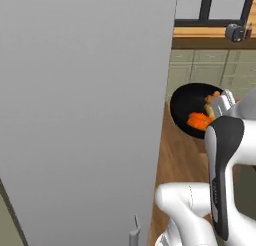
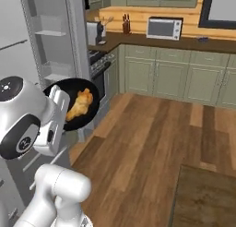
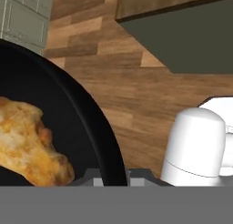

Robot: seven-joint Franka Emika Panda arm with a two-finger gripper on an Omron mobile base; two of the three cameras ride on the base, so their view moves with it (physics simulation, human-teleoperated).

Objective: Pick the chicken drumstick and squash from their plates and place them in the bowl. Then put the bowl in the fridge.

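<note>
Fridge [image 1: 85,115]: its grey outer panel stands tall across the left base view, right up against the camera; in the right base view the open white inside with shelves [image 2: 48,50] sits at the left, just behind the bowl.
Floor [image 2: 152,138]: brown wood planks spread under the arm and out toward the cabinets.
Cabinets [image 2: 175,76]: pale green, under a dark counter along the far wall, well apart from the arm.
Microwave [image 2: 164,27]: on that counter, far from the bowl.
Kitchen island [image 2: 207,198]: brown wooden top, at the lower right of the right base view, clear of the arm.
Bowl [image 2: 90,113]: glossy black, held up in the air off the floor, tilted toward the cameras, between the arm and the fridge side.
Drumstick [image 2: 79,104]: golden-tan, lying inside the bowl; close up in the hand view [image 3: 27,143] against the black wall.
Squash [image 1: 199,121]: bright orange lump in the bowl, just beside the drumstick.
Gripper [image 1: 225,101]: at the bowl's near rim [image 3: 107,145], and the rim passes between its tips at the bottom of the hand view; it seems pinched on that rim, though the tips themselves are mostly hidden.
</note>
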